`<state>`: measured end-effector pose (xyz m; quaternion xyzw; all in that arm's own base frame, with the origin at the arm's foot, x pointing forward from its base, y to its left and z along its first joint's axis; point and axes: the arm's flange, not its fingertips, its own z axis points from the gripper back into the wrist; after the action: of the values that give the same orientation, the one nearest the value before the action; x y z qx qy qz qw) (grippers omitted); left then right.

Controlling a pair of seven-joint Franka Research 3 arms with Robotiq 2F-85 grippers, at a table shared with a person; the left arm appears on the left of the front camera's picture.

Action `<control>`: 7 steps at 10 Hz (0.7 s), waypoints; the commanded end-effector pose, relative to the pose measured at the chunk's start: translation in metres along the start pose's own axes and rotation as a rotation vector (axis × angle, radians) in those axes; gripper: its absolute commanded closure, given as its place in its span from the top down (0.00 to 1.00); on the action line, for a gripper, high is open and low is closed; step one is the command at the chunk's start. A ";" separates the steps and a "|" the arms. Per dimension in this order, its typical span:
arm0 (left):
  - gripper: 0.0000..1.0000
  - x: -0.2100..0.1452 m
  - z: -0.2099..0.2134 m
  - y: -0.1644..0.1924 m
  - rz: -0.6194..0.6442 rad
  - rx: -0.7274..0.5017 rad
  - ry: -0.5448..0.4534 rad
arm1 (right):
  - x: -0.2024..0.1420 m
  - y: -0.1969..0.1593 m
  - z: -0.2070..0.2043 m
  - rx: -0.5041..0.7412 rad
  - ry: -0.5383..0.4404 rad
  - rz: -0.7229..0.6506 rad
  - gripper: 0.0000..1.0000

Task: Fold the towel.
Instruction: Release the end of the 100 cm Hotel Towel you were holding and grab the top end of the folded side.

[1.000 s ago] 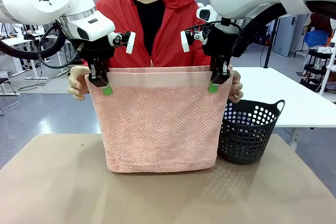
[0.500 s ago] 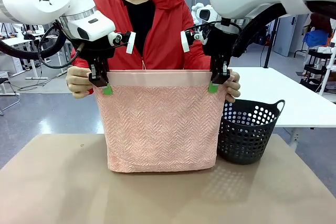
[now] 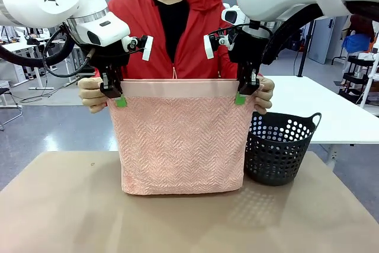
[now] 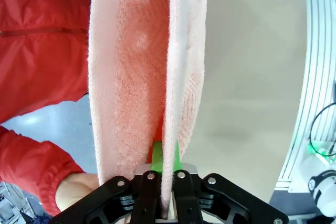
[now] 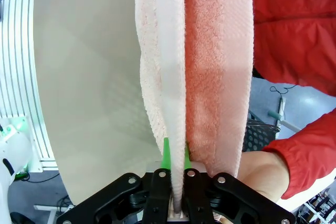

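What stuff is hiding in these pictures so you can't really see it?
- Front view: the towel covers part of the basket, and the basket's wall hides what is inside.
- Front view: the person's hands are partly behind the towel's top corners.
- Wrist views: cloth fills the gap of the left pincer and the right pincer, so squeezing or loose cannot be told.

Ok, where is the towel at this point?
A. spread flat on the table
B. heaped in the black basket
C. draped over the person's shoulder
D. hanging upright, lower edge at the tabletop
D: the towel hangs from its top corners, where the left gripper and right gripper sit, its lower edge meeting the table; the basket stands beside it.
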<state>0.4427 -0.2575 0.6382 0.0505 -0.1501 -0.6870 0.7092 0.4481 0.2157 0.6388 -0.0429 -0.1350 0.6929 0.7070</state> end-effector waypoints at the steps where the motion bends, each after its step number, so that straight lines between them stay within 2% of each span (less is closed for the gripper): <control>1: 0.36 -0.002 0.006 -0.003 -0.014 0.035 -0.002 | -0.001 0.001 0.002 -0.014 0.005 -0.006 0.32; 2: 0.70 -0.002 0.010 -0.005 -0.013 0.044 -0.010 | -0.002 0.002 0.008 -0.027 -0.006 -0.011 0.52; 3: 0.68 -0.004 0.020 -0.007 -0.006 0.070 -0.008 | -0.005 0.005 0.017 -0.049 -0.016 -0.016 0.62; 4: 1.00 -0.006 0.035 -0.011 -0.003 0.113 -0.021 | -0.008 0.009 0.031 -0.084 -0.032 -0.014 0.82; 6: 1.00 -0.011 0.072 -0.028 0.002 0.227 -0.072 | -0.014 0.022 0.064 -0.201 -0.055 -0.014 1.00; 7: 0.79 -0.016 0.087 -0.037 0.004 0.293 -0.085 | -0.018 0.028 0.078 -0.247 -0.079 -0.008 1.00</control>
<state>0.3965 -0.2400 0.7167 0.0955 -0.2487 -0.6708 0.6922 0.4096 0.1968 0.7099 -0.0848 -0.2212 0.6764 0.6974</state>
